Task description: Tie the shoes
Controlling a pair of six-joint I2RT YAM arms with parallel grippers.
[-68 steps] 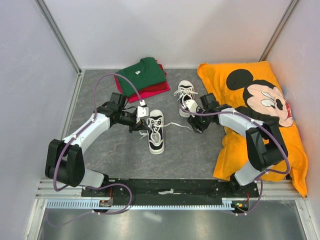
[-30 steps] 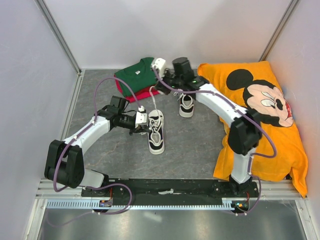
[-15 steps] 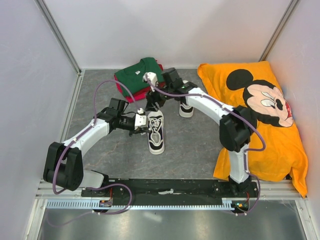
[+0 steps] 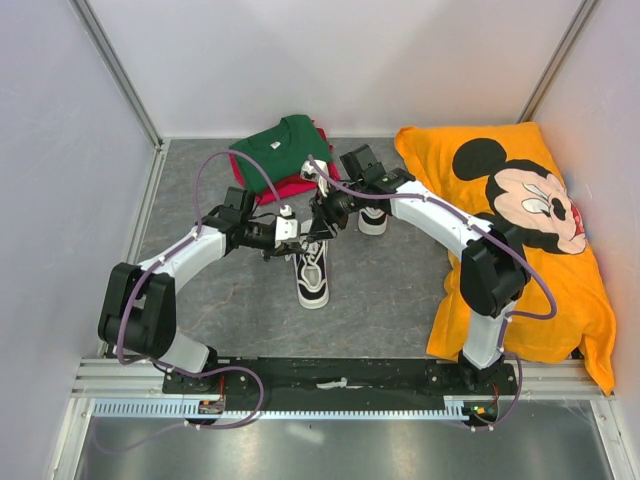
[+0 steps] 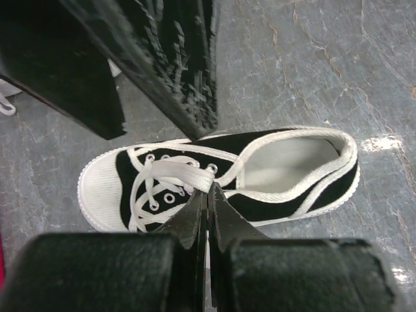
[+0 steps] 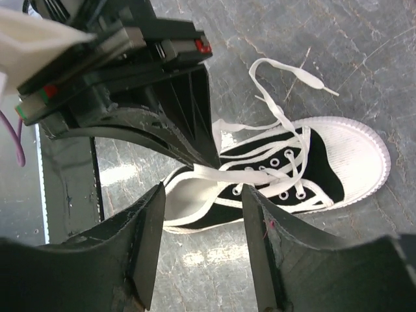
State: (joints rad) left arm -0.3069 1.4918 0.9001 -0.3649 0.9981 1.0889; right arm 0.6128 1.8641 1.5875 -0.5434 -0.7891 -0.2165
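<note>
The work is on the first shoe (image 5: pixel 260 208), and the step in hand looks like gathering its lace (image 5: pixel 172 175) for a knot; no knot or bow shows yet. The left pincer (image 5: pixel 208 195) is fully closed, its tips nipping the flat white lace just above the eyelets, so the shoe lies right under and ahead of it, toe to that pincer's left. The right pincer (image 6: pixel 205 195) hangs over the same shoe with its jaws well apart and nothing held; from its own camera a strand of the lace runs from the left pincer's tips across the gap between the right fingers, and the shoe's opening lies below that gap. Whether either right finger touches the strand I cannot tell. A free lace end (image 6: pixel 311 78) lies loose on the desk (image 4: pixel 390 290) beside the shoe near the toe, ahead of the right pincer. The other shoe (image 4: pixel 373 222) sits just behind the right pincer, partly hidden by that arm, and looks untied. The next move likely calls for the right pincer to come down and close on one strand only, close to the left tips but not on them, while the left grip keeps the lace taut; the two pincers are crowded together, so a clash is the risk.
</note>
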